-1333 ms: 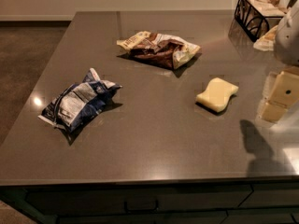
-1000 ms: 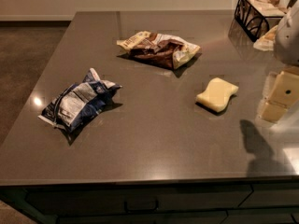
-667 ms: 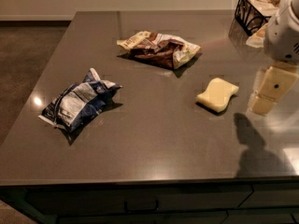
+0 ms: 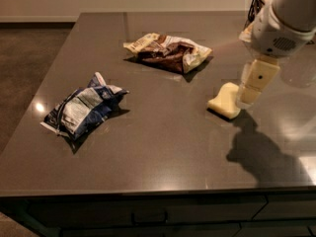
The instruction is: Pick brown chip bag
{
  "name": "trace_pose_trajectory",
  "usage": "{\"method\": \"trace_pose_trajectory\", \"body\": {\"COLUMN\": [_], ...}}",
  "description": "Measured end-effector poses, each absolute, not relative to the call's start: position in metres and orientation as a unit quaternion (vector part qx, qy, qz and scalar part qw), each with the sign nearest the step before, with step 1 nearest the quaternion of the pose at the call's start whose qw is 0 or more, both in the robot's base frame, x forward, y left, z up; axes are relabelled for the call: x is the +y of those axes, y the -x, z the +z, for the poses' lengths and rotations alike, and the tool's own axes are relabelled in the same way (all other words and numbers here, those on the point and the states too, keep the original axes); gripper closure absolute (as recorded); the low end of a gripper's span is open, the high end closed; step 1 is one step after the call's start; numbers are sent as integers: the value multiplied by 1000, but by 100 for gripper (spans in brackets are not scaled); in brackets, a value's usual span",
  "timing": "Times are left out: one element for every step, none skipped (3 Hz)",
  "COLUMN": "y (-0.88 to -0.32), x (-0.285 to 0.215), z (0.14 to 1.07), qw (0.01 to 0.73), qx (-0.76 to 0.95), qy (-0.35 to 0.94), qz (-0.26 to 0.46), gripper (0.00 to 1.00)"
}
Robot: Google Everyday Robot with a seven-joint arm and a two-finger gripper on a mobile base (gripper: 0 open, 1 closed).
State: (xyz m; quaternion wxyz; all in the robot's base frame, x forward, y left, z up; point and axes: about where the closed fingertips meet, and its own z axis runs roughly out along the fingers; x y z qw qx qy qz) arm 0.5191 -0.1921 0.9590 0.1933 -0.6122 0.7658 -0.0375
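Observation:
The brown chip bag (image 4: 168, 51), dark brown with cream-yellow ends, lies flat on the dark grey counter (image 4: 163, 137) at the back middle. My gripper (image 4: 253, 85) hangs from the white arm at the right, above the counter. It is well to the right of the brown bag and in front of it, high up, overlapping the right edge of the pale yellow sponge (image 4: 223, 100) in view. It holds nothing that I can see.
A blue-and-white chip bag (image 4: 83, 110) lies at the left front. A dark wire basket (image 4: 257, 6) stands at the back right corner, partly behind the arm. The counter's front edge runs along the bottom, floor to the left.
My arm and gripper have moved left and toward the middle of the counter, from beside the sponge to partly overlapping it in view. The bags and the sponge have not moved.

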Motion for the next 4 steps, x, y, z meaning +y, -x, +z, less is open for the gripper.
{"method": "trace_pose_trajectory", "body": {"y": [-546, -578, -621, -659], "x": [-185, -176, -161, -150], "z": [950, 940, 924, 908], "qw": [201, 209, 218, 225], "qx": [766, 768, 772, 784], "qy": [610, 604, 595, 577], "qz": [-41, -45, -48, -46], "gripper": [0, 0, 0, 0]}}
